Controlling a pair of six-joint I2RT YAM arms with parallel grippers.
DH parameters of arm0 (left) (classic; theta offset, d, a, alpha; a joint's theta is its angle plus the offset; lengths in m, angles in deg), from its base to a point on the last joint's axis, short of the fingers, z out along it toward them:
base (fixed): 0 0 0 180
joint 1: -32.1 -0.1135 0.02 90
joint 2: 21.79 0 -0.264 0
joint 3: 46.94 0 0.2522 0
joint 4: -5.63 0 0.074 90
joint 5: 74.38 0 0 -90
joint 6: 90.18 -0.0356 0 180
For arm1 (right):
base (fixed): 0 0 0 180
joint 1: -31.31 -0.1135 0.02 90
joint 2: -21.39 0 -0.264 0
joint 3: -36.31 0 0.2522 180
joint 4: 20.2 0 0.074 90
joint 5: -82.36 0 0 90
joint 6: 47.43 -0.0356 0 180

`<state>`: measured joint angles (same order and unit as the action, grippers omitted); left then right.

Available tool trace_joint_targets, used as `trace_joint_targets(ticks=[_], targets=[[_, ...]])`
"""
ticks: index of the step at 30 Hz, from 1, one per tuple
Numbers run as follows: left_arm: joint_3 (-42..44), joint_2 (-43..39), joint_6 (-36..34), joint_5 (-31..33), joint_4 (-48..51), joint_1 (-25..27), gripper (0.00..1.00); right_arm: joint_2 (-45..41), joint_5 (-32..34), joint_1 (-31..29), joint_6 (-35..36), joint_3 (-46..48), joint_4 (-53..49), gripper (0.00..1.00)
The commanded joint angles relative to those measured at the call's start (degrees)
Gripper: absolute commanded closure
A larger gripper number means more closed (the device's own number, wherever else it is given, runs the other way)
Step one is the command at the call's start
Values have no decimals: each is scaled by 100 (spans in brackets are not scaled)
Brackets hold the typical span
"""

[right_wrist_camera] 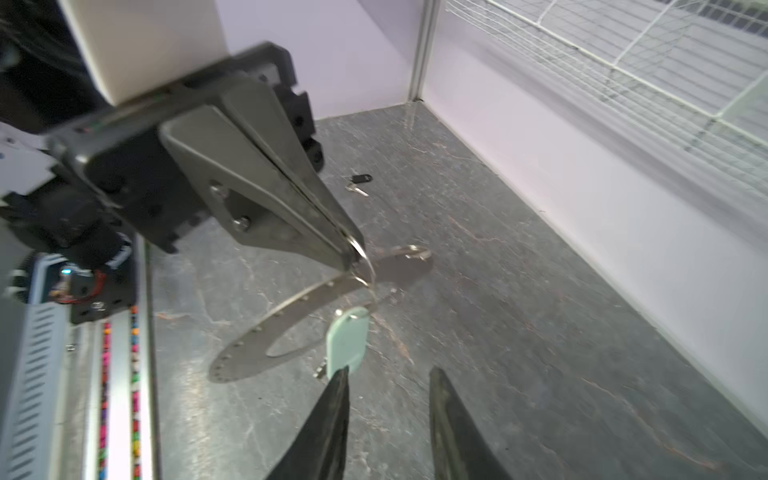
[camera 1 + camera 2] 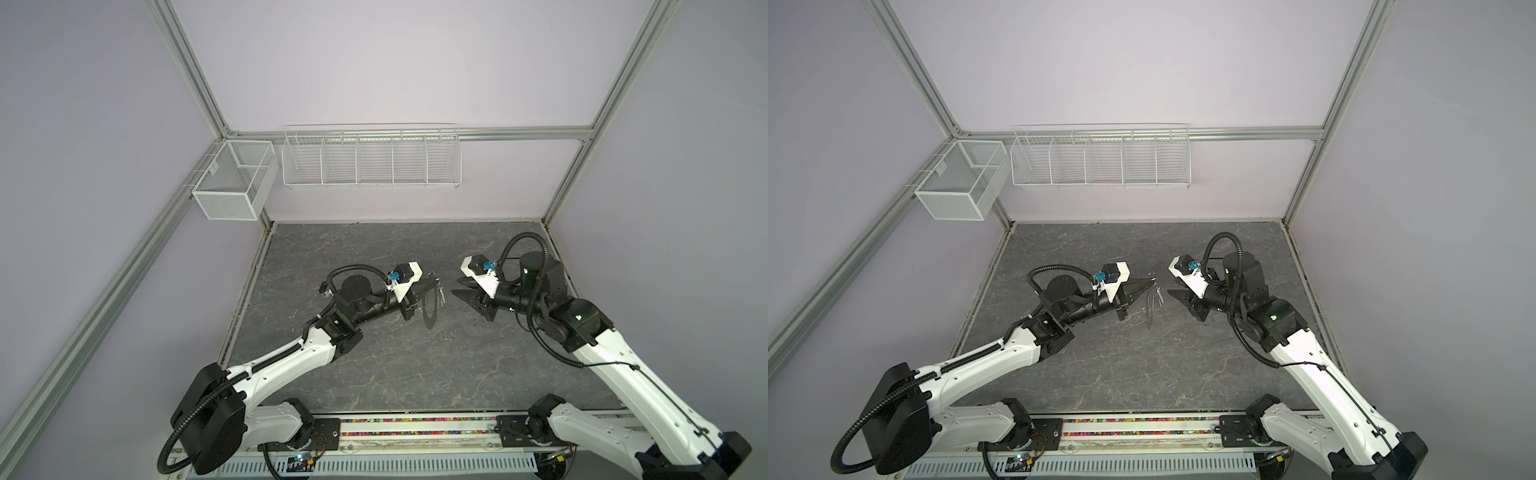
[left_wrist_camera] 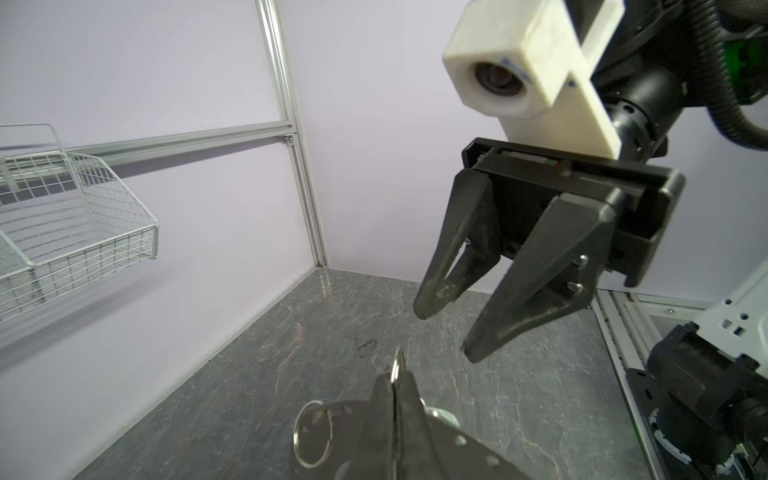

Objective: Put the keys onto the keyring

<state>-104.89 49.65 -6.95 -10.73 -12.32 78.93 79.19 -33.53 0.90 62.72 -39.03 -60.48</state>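
Holding the ring still is the main thing here. Left end effector (image 1: 353, 253) is clamped tight on a wire loop (image 1: 368, 266) of the keyring (image 1: 291, 302), and the disc hangs above the worktop (image 1: 540, 332) mid-scene. Mint-headed key (image 1: 347, 340) dangles from that loop and looks threaded. Right end effector (image 1: 386, 382) has its jaws part-way apart and grips nothing; both fingertips stop short of the dangling key. Black-headed key (image 1: 360, 178) lies loose on the worktop at left, beside the left arm. My read: move the right arm in to the keyring and the dangling key. Then pinch the black key by its head, hole exposed.
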Motion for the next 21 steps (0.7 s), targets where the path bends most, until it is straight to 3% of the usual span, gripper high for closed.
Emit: trace_joint_targets(ticks=[1,21], targets=[[-157,-34,-2,-357,-7,-33,100,245,-1194,51,-16,-126,94,71],[-231,-91,-142,-626,304,-51,100,451,-1149,286,26,-238,-26,75]])
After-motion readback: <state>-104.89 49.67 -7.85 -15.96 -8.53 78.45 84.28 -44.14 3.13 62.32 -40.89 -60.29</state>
